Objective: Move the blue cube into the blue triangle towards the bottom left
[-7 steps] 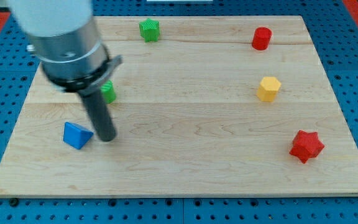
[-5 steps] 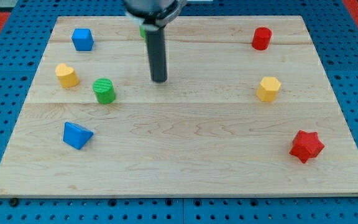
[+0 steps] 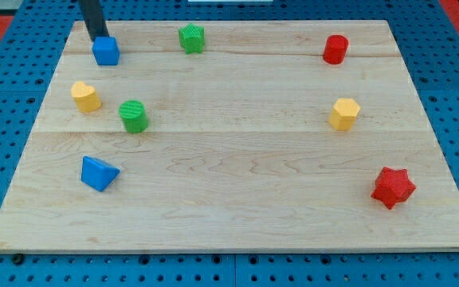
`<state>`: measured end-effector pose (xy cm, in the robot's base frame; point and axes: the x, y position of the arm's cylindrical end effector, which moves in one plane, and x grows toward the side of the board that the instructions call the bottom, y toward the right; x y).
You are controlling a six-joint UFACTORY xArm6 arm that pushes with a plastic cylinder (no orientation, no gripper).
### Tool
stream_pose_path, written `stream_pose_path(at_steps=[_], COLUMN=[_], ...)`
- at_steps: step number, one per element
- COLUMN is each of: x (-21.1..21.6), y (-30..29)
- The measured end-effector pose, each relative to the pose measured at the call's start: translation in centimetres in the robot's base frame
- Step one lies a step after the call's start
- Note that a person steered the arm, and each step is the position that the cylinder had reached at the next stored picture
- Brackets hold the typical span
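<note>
The blue cube (image 3: pixel 106 51) sits near the board's top left corner. The blue triangle (image 3: pixel 98 173) lies at the lower left of the board, well below the cube. My tip (image 3: pixel 97 37) is at the view's top left, right behind the cube's upper left edge, touching or nearly touching it. The rod runs up out of the view's top edge.
A yellow block (image 3: pixel 85 96) and a green cylinder (image 3: pixel 134 116) lie between the cube and the triangle. A green star (image 3: pixel 191 37) is at the top middle. A red cylinder (image 3: pixel 335 49), a yellow hexagon (image 3: pixel 344 113) and a red star (image 3: pixel 393 187) are on the right side.
My tip moved from beside the blue triangle, up to the board's middle top, then left to the blue cube's top edge. The blocks have not moved.
</note>
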<state>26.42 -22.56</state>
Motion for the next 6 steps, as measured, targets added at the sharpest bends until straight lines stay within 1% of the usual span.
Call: stream_pose_path(at_steps=[1, 2, 3, 4, 5, 6], x=[3.9, 3.9, 0.9, 4.0, 8.7, 10.6], y=[2.1, 4.3, 7.8, 6.2, 3.3, 3.4])
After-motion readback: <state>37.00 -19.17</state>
